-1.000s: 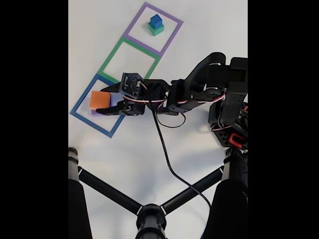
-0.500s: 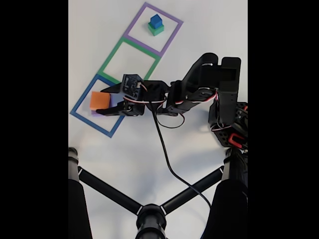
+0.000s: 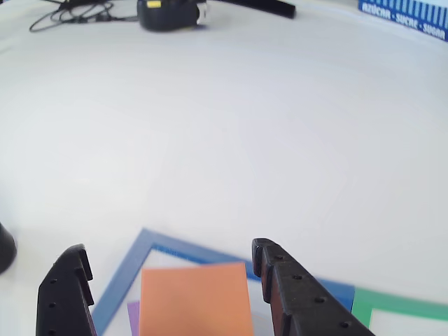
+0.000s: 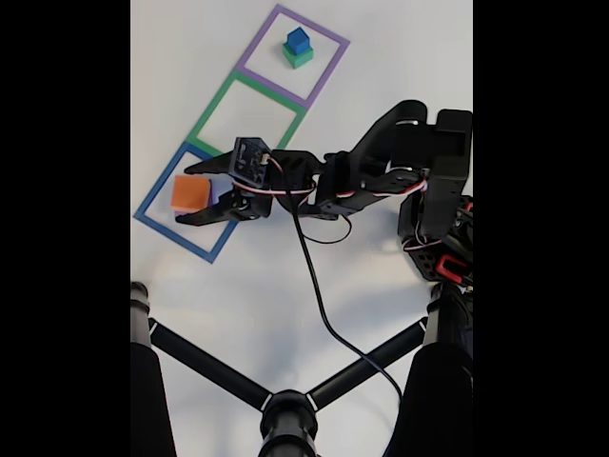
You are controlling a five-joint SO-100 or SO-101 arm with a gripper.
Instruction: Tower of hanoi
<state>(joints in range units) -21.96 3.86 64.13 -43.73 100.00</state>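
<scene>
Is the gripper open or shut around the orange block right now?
Open. In the other view the gripper has a finger on each side of the orange block, with bare gaps between them.

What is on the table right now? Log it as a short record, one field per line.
surface: white table with three taped squares in a row
blue square: orange block on a purple block
green square: nothing inside
purple square: blue block stacked on a green block
gripper: open, fingers either side of the orange block, gaps visible in the other view
foreground: black tripod legs
</scene>
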